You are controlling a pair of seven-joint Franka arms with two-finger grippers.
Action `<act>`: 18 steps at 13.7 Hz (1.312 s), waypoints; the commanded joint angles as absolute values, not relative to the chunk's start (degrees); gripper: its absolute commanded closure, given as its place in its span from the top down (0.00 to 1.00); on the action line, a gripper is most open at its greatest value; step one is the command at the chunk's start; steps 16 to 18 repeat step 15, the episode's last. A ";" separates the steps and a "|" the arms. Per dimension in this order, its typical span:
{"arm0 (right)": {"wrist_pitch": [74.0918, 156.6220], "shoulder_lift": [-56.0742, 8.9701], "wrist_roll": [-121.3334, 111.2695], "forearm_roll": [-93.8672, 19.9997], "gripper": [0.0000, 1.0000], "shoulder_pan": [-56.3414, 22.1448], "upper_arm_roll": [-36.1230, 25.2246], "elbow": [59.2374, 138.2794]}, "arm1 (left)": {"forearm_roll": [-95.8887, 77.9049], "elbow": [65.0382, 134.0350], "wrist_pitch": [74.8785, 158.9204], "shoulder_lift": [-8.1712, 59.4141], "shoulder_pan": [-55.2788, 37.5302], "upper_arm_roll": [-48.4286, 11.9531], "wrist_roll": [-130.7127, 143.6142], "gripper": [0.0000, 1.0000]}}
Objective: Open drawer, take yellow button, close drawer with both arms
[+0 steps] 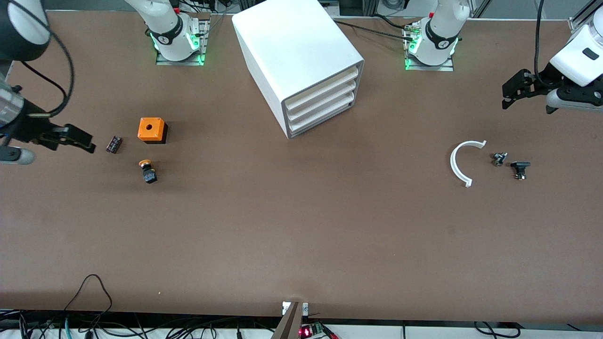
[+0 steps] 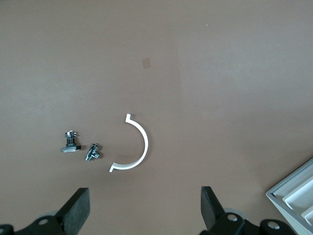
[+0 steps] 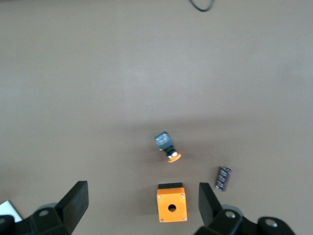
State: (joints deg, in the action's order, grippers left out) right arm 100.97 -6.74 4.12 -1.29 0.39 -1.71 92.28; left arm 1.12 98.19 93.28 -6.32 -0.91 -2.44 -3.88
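The white cabinet (image 1: 301,56) stands between the two arm bases, and its edge shows in the left wrist view (image 2: 293,196). Its uppermost drawer (image 1: 325,82) is shut, like the two trays under it. The button (image 1: 147,170) (image 3: 167,145) lies on its side on the bare table toward the right arm's end, orange-red cap on a black body. My right gripper (image 1: 85,141) (image 3: 142,203) hangs open and empty over the table near there. At the left arm's end my left gripper (image 1: 509,94) (image 2: 145,208) is also open and empty, above the table.
An orange cube with a hole (image 1: 152,130) (image 3: 171,202) and a dark ribbed block (image 1: 114,144) (image 3: 223,178) lie close to the button. A white half ring (image 1: 464,162) (image 2: 133,144) and two small metal parts (image 1: 500,158) (image 1: 520,169) lie below the left gripper.
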 commanded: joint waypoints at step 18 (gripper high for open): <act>91.94 -2.29 0.42 1.41 1.00 -3.34 -6.86 89.65 | 0.62 95.89 91.32 -4.92 -1.23 -2.81 -5.10 1.00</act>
